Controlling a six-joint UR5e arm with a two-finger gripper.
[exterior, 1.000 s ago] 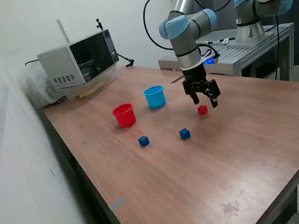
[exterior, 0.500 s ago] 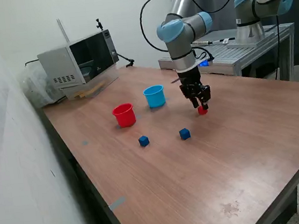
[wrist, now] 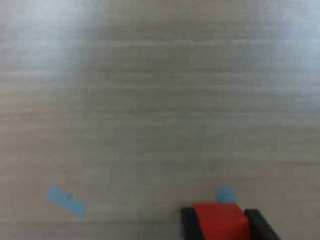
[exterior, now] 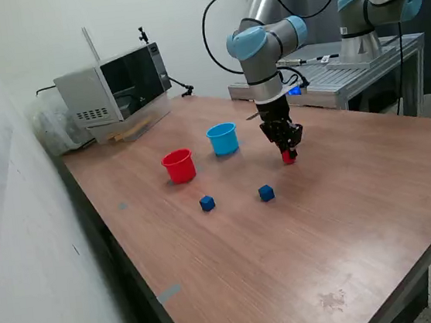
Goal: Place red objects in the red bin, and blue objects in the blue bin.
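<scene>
— Wrist view: where is the red cube [wrist: 220,220] found?
— It is seen clamped between the two dark fingers of the gripper [wrist: 221,223], low over the wooden table [exterior: 346,217].
— How should the carry be done?
— A straight lift is advised, then release over the red cup [exterior: 179,166], not the blue cup [exterior: 223,139].

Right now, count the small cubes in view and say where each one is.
3. Two blue cubes sit on the table in front of the cups. One red cube is between the gripper's fingers. Another may be hidden.
</scene>
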